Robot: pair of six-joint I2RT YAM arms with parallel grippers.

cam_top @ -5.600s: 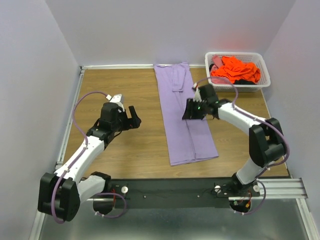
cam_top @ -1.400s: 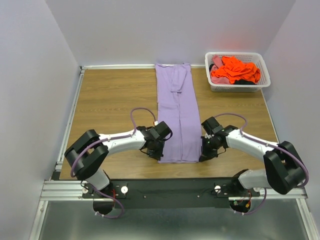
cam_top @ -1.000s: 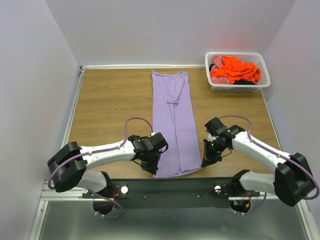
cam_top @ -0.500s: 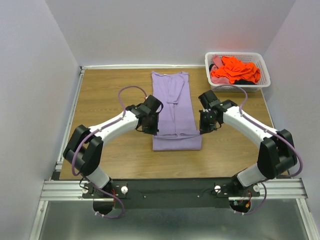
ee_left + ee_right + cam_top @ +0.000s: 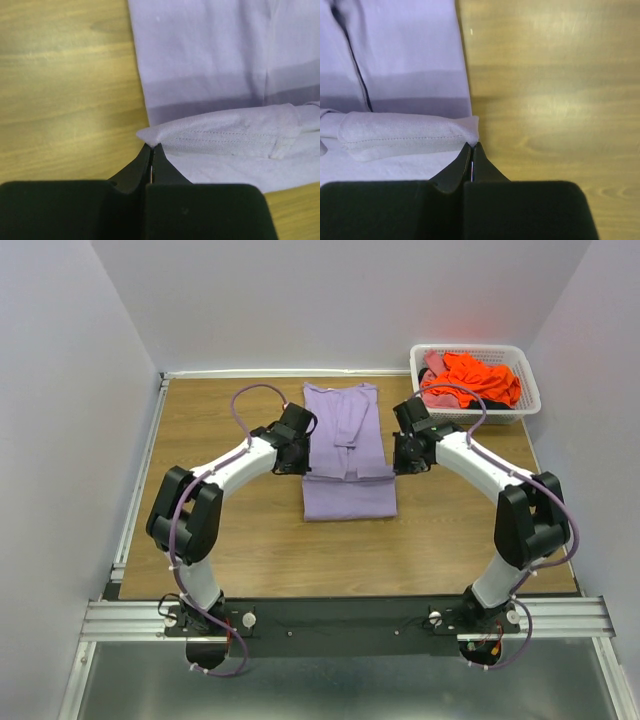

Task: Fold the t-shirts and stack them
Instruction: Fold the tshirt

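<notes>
Left of basket, flat on table: lavender shirt, a long narrow strip with its collar end level with the basket's middle. Half a second back, near hem raised only a short way along the strip. Now carried farther toward the collar, with more cloth doubled over and the whole outline shorter. Points to a crosswise fold well under way but not yet laid down, so a release and probably some smoothing still to come before this shirt can start the stack.

Left gripper: pinched tight on the hem corner away from the basket, with no gap between the fingers and the corner peaking just above the tips. Right gripper: likewise clamped on the hem corner nearer the basket. Hem held a little above the lower layer, sagging between the two grips in a soft roll.

Cloth: thin matte cotton, limp, twin rows of stitching along the hem, a darker band of shadow under the lifted edge, one lengthwise crease. Table: smooth wood-grain with a mild sheen. Basket: white plastic lattice, rectangular, heaped with crumpled orange shirts and a scrap of pink, all still unfolded.
</notes>
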